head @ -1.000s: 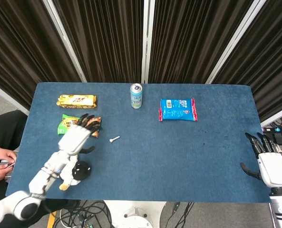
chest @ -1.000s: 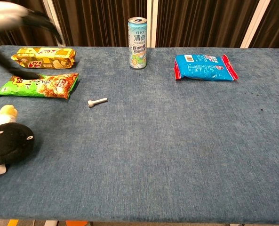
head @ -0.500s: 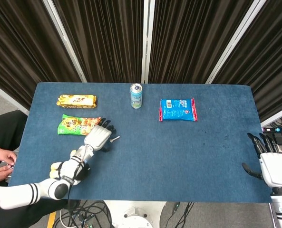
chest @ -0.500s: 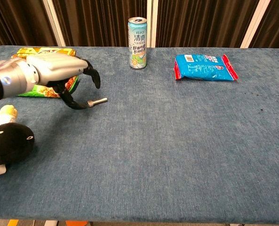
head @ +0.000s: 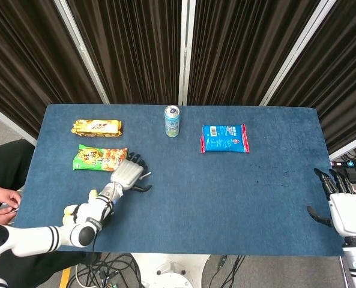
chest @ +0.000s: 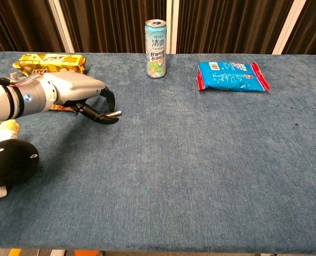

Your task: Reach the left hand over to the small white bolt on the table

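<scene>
The small white bolt [head: 145, 174] lies on the blue table, just right of the green snack bag [head: 96, 158]. My left hand [head: 125, 174] lies low over its left end. In the chest view the left hand [chest: 77, 90] arches over the bolt [chest: 114, 113], fingers above and thumb below, with a gap between them. Only the bolt's right tip shows there; in the head view most of it shows between fingers and thumb. I cannot see any pinch on it. My right hand [head: 345, 211] hangs with spread fingers off the table's right edge, holding nothing.
A drink can [chest: 155, 48] stands at the back centre. A blue packet [chest: 232, 76] lies to its right. A yellow snack pack [chest: 48, 61] lies behind the left hand. A black and white plush toy [chest: 8, 160] sits near the front left edge.
My left hand swept in from over the green bag, then lowered and curled around the bolt. The bolt has not moved. The right hand stayed put.
</scene>
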Robot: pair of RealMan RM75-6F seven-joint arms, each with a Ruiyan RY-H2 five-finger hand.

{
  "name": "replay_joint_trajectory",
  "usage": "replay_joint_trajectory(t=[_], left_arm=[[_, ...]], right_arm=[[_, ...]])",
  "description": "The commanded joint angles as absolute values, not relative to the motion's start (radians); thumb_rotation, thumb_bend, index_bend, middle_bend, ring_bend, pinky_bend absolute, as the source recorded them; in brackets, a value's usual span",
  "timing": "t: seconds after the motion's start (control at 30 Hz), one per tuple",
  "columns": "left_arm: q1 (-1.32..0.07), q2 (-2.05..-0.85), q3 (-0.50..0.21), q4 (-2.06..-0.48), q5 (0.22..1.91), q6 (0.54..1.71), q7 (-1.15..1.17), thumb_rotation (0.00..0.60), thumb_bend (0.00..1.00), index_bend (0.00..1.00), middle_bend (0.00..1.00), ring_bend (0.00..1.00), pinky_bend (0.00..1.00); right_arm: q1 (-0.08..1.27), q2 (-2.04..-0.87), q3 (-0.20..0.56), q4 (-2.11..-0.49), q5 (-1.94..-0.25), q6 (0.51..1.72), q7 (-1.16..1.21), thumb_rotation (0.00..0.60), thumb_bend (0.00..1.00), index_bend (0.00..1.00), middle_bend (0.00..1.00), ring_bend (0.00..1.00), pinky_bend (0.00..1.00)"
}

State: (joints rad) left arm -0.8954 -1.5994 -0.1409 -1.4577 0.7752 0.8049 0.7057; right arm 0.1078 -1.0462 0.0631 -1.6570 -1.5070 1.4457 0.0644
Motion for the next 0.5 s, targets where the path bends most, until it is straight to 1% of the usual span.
replay_joint_trajectory(t=[0.03,0.23,0.43,0.47,0.5], left_arm=[[-0.902,-1.596,-0.133,-1.474,0.776,0.807,0.695,0.145,0.25,0.33,0.17,0.03,0.0],[-0.911,-1.591,-0.114,-1.509,0.803,0.814,0.671,0.141,0.25,0.33,0.17,0.03,0.0],[-0.923,-1.596,-0.103,-1.509,0.811,0.826,0.659,0.152,0.25,0.33,0.17,0.03,0.0],[-0.921,-1.599,-0.105,-1.507,0.821,0.833,0.648,0.182,0.25,0.34,0.17,0.03,0.0],[-0.914,-1.608,-0.109,-1.502,0.838,0.848,0.627,0.231,0.25,0.34,0.17,0.03,0.0]], right_arm=[[0.107,-1.046,0.063,-1.656,-1.505,1.445,0.064,0.6,0.14,0.06,0.15,0.0,0.0],[0.107,-1.047,0.062,-1.654,-1.503,1.443,0.067,0.6,0.14,0.06,0.15,0.0,0.0],[0.104,-1.047,0.063,-1.651,-1.502,1.447,0.07,0.6,0.14,0.06,0.15,0.0,0.0],[0.103,-1.046,0.063,-1.651,-1.502,1.448,0.071,0.6,0.14,0.06,0.15,0.0,0.0],[0.102,-1.047,0.063,-1.651,-1.502,1.449,0.071,0.6,0.14,0.06,0.15,0.0,0.0]])
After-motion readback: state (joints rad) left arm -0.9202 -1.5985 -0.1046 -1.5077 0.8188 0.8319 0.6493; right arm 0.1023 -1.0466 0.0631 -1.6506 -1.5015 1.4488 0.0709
